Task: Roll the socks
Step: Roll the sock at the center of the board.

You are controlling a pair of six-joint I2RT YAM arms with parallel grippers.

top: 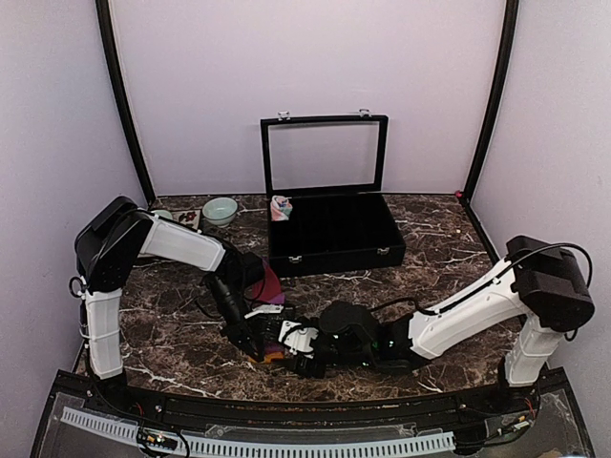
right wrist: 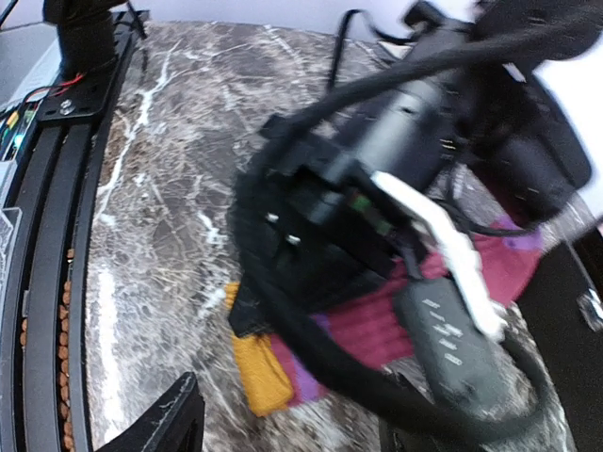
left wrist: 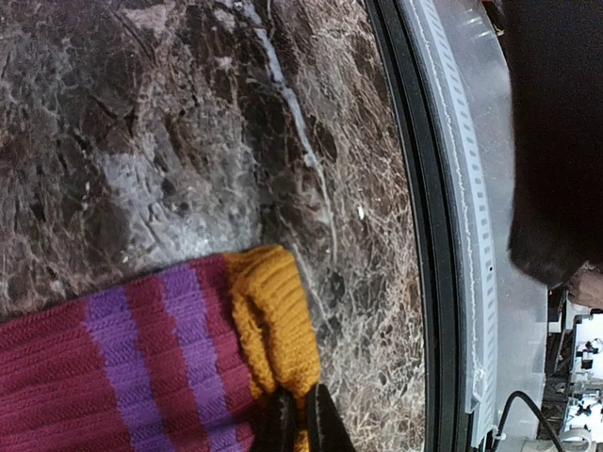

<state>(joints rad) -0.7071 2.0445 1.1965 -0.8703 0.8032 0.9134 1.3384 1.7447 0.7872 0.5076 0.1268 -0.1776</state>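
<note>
The top view alone shows the whole table [top: 439,248]: both arms bend toward the near middle, where the left gripper [top: 254,345] and the right gripper [top: 289,336] meet over the maroon sock [top: 271,283]. From there the sock is mostly hidden under the arms; only a maroon and purple piece and a bit of orange show. The left wrist view gives what the top view cannot. The sock lies flat on the marble near the front rail [left wrist: 415,235], with purple stripes and the orange cuff [left wrist: 271,320] toward the rail, and the left fingertips [left wrist: 320,424] are pressed narrow together on the edge of that cuff. In the right wrist view the left arm's black body and cable, blurred, fill the middle and cover much of the sock. One dark right finger [right wrist: 162,422] shows at the bottom left, clear of the cuff, so these jaws stand apart and hold nothing. Farther back are an open black case [top: 334,239] with its lid up, the pink sock [top: 281,207] bunched at the case's back left corner, and a pale bowl [top: 220,210].
</note>
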